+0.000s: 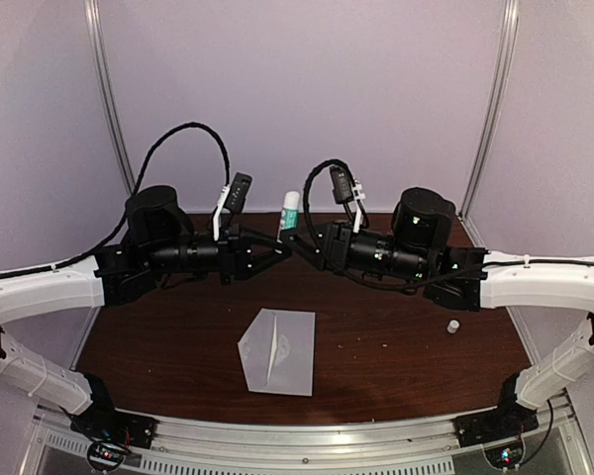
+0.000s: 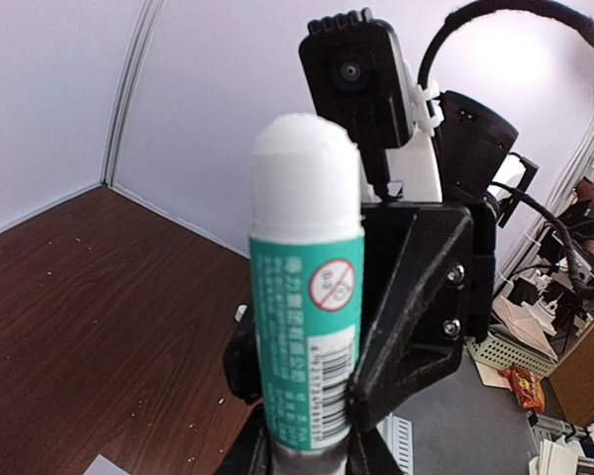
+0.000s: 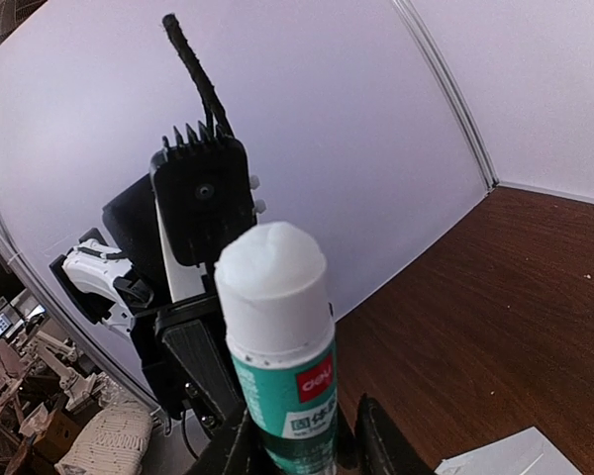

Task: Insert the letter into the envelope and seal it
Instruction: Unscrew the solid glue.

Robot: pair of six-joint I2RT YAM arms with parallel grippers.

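A glue stick upright between the jaws carries a teal label. It shows a red square brand mark seemingly reading "deli", a barcode and a red crossed-circle sign. The smaller characters are illegible.

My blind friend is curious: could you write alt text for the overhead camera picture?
Two robot arms meet above a dark wooden table, the left claw and right claw both at an upright teal-labelled glue stick. A pale envelope lies flat in front of them, with a small white object to the right.
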